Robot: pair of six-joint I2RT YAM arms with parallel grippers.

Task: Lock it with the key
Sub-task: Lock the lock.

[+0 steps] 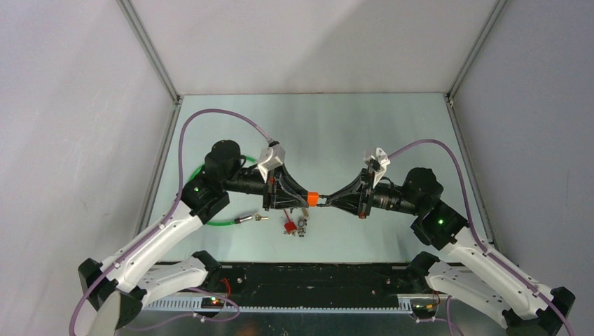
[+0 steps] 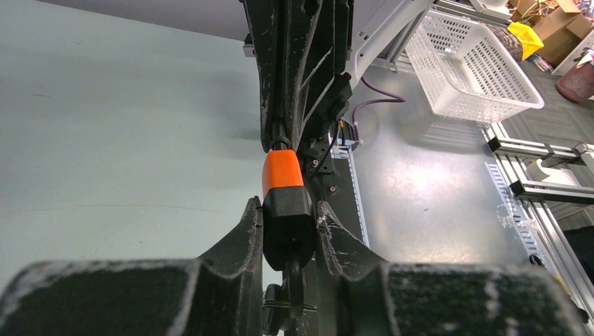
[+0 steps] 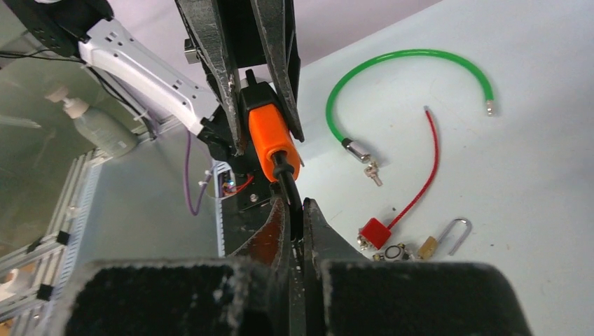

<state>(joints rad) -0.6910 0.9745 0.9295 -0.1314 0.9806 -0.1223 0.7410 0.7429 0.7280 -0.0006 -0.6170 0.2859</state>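
Note:
An orange padlock [image 1: 313, 198] hangs in the air between my two grippers, above the table's middle. My left gripper [image 1: 306, 199] is shut on the black end of the lock's body; a key ring hangs below it. The orange body [image 2: 281, 170] sticks out past my fingertips. My right gripper [image 1: 324, 201] is shut on the lock's black shackle [image 3: 288, 185] at the other end. In the right wrist view the orange body [image 3: 272, 140] sits just beyond my right gripper [image 3: 295, 208], with the left fingers [image 3: 223, 77] clamped on its far black end.
On the table below lie a green cable lock [image 3: 392, 59] with a small key [image 3: 373, 173], a red cable lock [image 3: 375, 232], a brass padlock [image 3: 427, 246] and a key ring [image 3: 396, 252]. A white basket [image 2: 483, 63] stands off the table.

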